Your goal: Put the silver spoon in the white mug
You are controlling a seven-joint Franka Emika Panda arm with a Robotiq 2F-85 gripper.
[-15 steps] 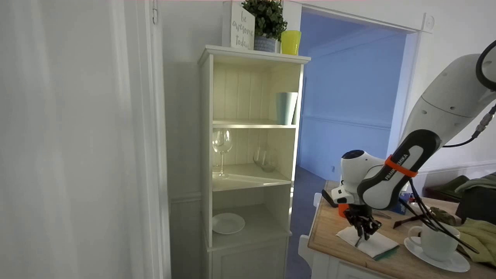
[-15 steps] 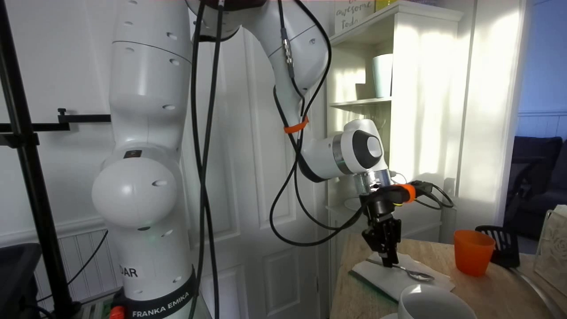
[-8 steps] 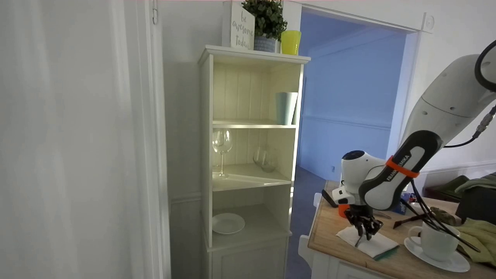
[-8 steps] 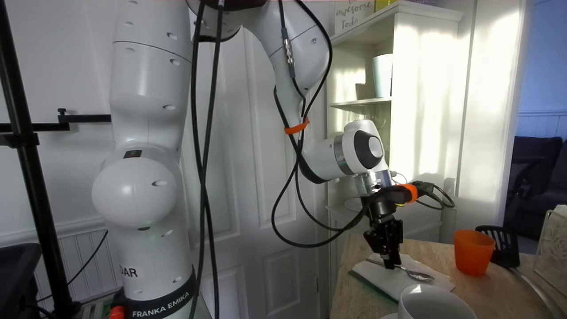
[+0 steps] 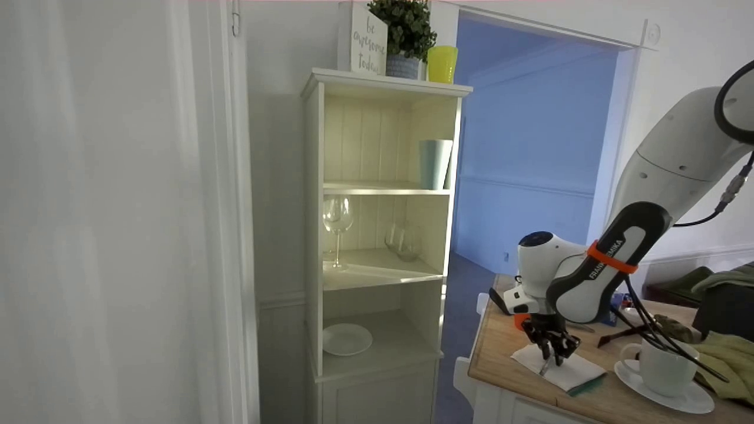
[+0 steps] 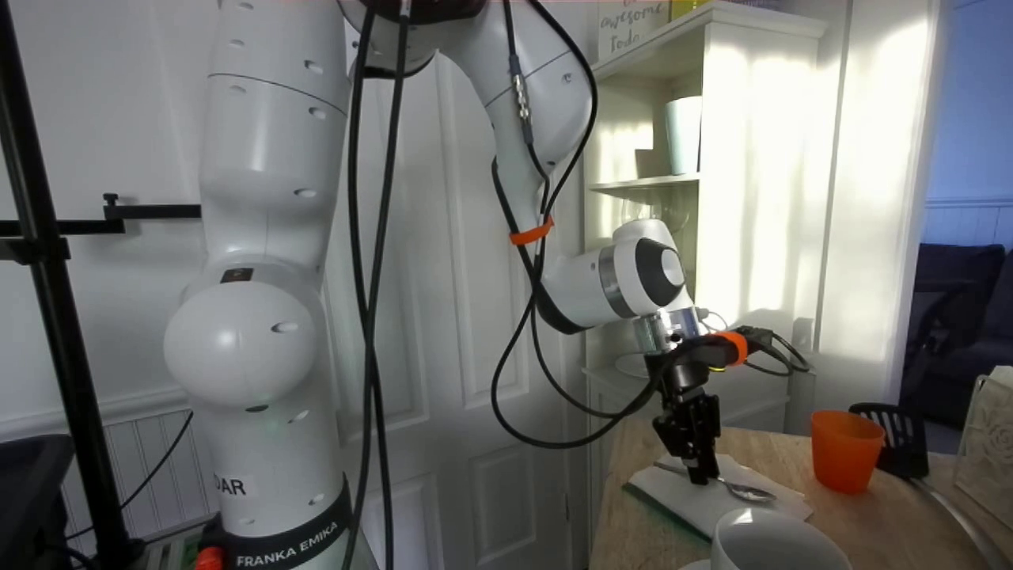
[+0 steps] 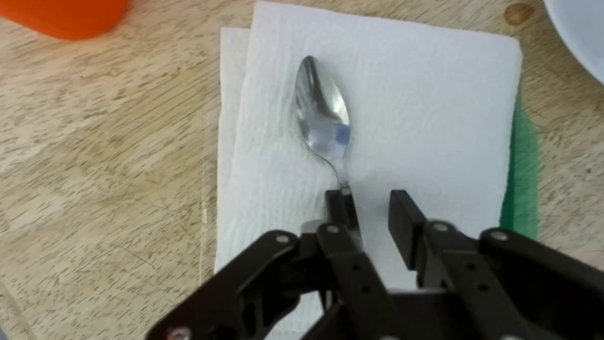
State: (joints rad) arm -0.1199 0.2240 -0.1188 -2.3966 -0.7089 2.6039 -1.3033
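Note:
The silver spoon (image 7: 325, 108) lies on a folded white napkin, its bowl pointing away from my gripper (image 7: 366, 194). In the wrist view the jaws stand apart. The spoon's handle runs along the inner side of the left finger (image 7: 336, 208), and a wide gap separates it from the right finger (image 7: 406, 226). Whether the handle touches the left finger, I cannot tell; its rear part is hidden by the gripper. In an exterior view the gripper (image 6: 701, 475) is low over the napkin. The white mug (image 5: 668, 370) stands upright on a saucer, and part of it (image 6: 775, 542) shows in an exterior view.
The napkin (image 7: 424, 94) has a green layer under one edge. The white saucer (image 5: 698, 400) sits beneath the mug. An orange cup (image 6: 845, 451) and a black slotted utensil (image 6: 894, 443) are farther along the wooden table (image 5: 500, 353). Cables hang from the arm near the mug.
The arm has sunk slightly, and the gripper is a little lower over the napkin. Spoon and mug stay where they were.

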